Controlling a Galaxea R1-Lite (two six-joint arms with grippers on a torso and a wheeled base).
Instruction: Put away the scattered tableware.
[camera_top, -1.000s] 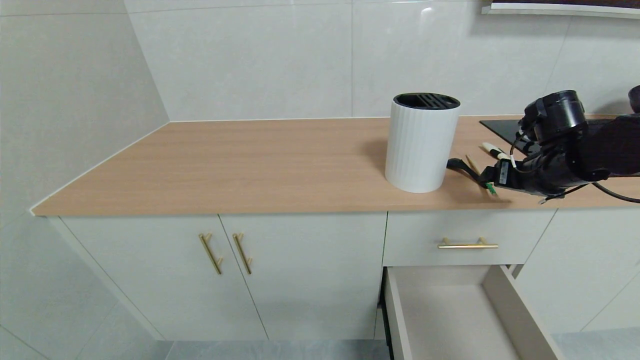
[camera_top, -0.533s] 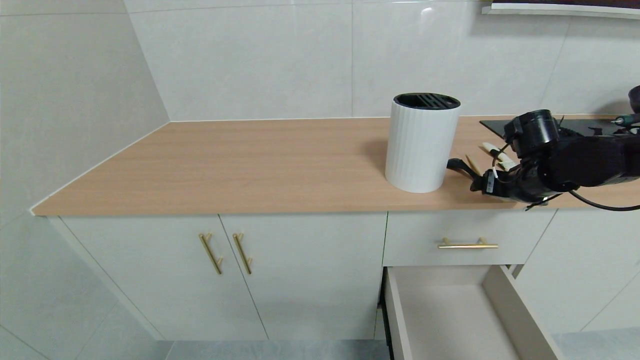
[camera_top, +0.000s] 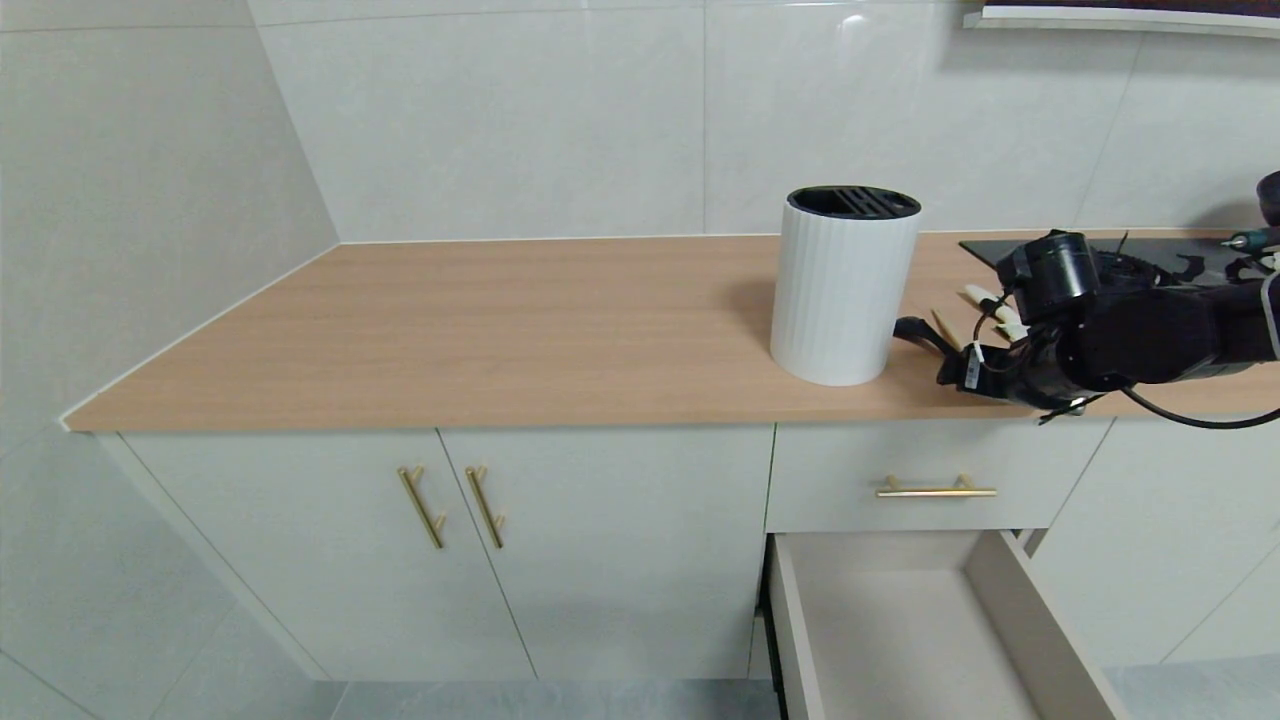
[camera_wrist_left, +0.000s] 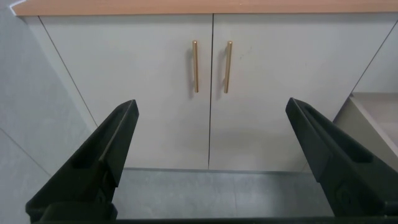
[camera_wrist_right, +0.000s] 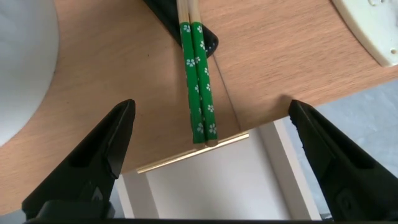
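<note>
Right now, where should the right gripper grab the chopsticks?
Take the chopsticks by their green ends, at a slant from above, with the right gripper straddling the pair. They lie flat, side by side on the counter; farther up they cross a black utensil, so the green ends look freer.

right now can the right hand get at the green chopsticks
Probably yes. The right hand hangs open right over the green chopsticks, a finger on either side, with nothing between. They lie at the counter edge, partly on a black utensil.
</note>
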